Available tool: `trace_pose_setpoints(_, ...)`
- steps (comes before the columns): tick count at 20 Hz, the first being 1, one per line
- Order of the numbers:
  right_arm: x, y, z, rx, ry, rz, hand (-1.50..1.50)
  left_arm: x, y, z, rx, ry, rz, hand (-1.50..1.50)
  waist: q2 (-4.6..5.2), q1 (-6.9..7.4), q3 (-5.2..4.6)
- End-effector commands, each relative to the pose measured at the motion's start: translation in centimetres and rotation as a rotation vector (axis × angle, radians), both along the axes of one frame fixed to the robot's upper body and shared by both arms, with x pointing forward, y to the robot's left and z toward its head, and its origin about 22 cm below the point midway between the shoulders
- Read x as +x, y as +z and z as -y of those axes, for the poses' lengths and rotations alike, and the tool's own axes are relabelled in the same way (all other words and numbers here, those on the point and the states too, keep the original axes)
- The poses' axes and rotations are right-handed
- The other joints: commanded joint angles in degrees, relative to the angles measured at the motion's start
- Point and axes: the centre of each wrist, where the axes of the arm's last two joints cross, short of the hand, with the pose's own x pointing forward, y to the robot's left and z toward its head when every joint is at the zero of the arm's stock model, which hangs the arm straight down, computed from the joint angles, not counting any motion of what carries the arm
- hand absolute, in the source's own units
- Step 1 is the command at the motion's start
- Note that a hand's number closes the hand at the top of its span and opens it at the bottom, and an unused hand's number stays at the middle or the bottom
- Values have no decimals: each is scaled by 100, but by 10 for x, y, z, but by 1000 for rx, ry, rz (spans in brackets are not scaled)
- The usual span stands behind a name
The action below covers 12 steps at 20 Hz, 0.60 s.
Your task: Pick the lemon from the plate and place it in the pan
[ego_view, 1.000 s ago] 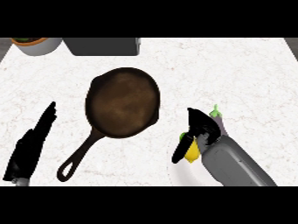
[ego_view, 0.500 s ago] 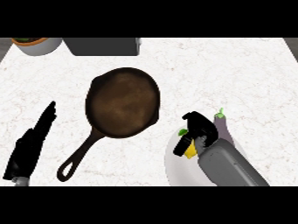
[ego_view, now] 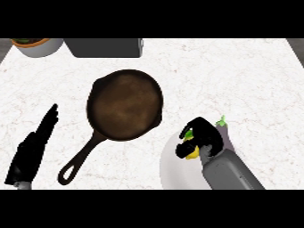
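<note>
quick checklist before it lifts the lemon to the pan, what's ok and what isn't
1. Right hand curled over the lemon: ok.
2. Lemon fully enclosed: cannot tell, the hand hides most of it.
3. Lemon off the plate: not ok, it lies over the plate.
4. Pan has nothing in it: ok.
5. Eggplant apart from the hand: not ok, it sits right against it.
6. Left hand away from the pan: ok, open at the left.

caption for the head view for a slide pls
Right hand curled over the lemon on the plate, beside the empty pan; left hand rests open.
</note>
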Motion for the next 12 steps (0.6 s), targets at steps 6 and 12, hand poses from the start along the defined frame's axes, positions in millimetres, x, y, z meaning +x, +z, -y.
trace_pose_setpoints(6, -51, -6, -1, -152, -118, 3, 150, -1, -4, -7, 13, 8, -17, 0, 37, -76, 38)
trace_pose_setpoints(12, -74, 7, 27, -395, -166, 289, 150, -2, -1, -12, 19, 26, -16, 0, 2, -178, 31)
